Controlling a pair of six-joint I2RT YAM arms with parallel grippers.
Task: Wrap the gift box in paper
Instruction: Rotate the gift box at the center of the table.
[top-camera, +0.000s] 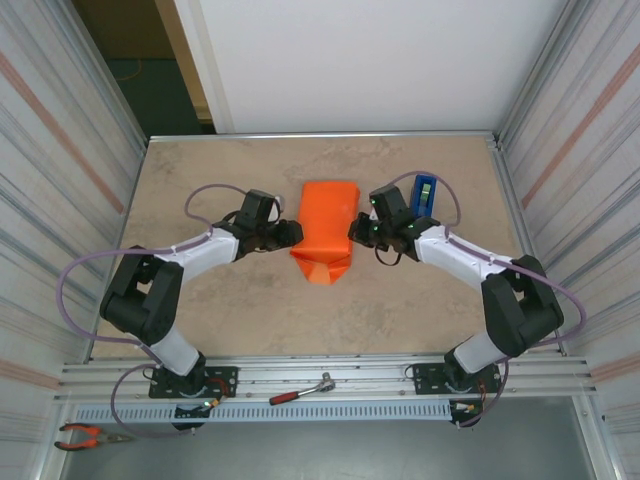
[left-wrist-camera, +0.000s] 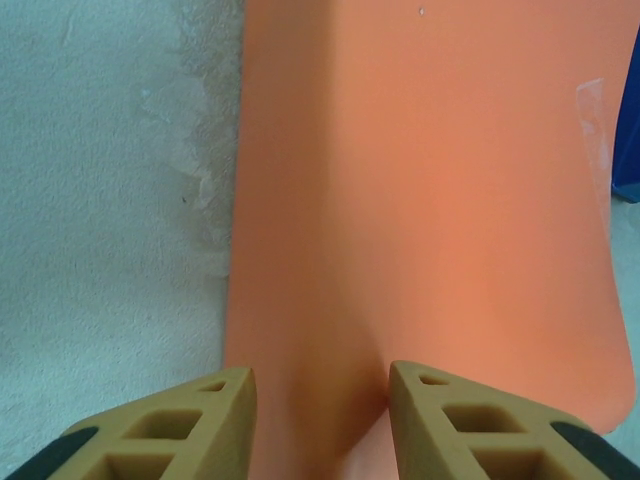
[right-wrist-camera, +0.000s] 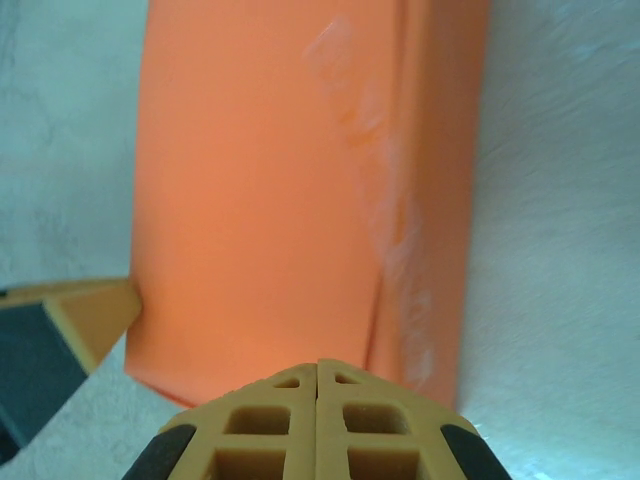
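The orange paper (top-camera: 325, 232) is folded round into a box-sized parcel in the middle of the table; the gift box is hidden under it. My left gripper (top-camera: 293, 236) is against the parcel's left side. In the left wrist view this gripper (left-wrist-camera: 320, 375) is open, its fingers (left-wrist-camera: 440, 400) apart on the paper (left-wrist-camera: 420, 200) with a shaded crease between them. My right gripper (top-camera: 355, 230) is at the parcel's right side. Seen from the right wrist, it (right-wrist-camera: 318, 365) is shut, empty, its tips at the edge of the paper (right-wrist-camera: 260, 190).
A blue tape dispenser (top-camera: 425, 192) stands just behind the right gripper. Clear tape (right-wrist-camera: 390, 220) runs along a seam of the parcel. A ratchet tool (top-camera: 300, 390) lies on the front rail, and pliers (top-camera: 85, 435) sit at the bottom left. Corrugated walls close in both sides.
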